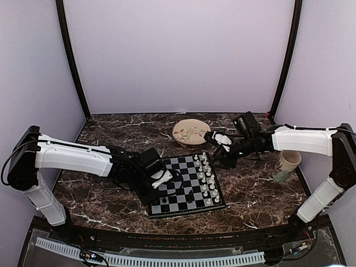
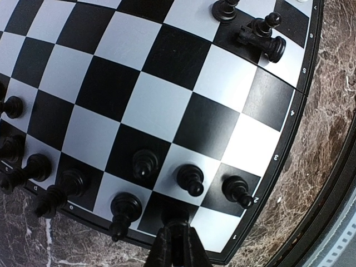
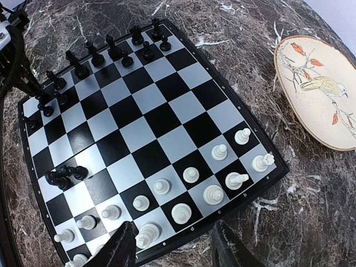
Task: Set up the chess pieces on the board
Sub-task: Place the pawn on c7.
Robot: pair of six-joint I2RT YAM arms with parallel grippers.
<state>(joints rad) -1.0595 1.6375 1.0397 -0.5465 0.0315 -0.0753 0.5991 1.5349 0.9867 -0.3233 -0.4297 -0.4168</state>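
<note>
Judging by the board (image 1: pixel 177 183), centred on the surface (image 1: pixel 111 133) between both arms, I was mostly done. The white chess pieces (image 3: pixel 192 175) lined its right side and the black ones (image 3: pixel 92 55) its left, but a black piece (image 3: pixel 64 177) lay toppled toward the near edge. My left fingers (image 2: pixel 164 253) looked clenched, on what I couldn't tell; my right fingers (image 3: pixel 119 247) hung released.

Board (image 2: pixel 139 105) partly beyond frame edges
</note>
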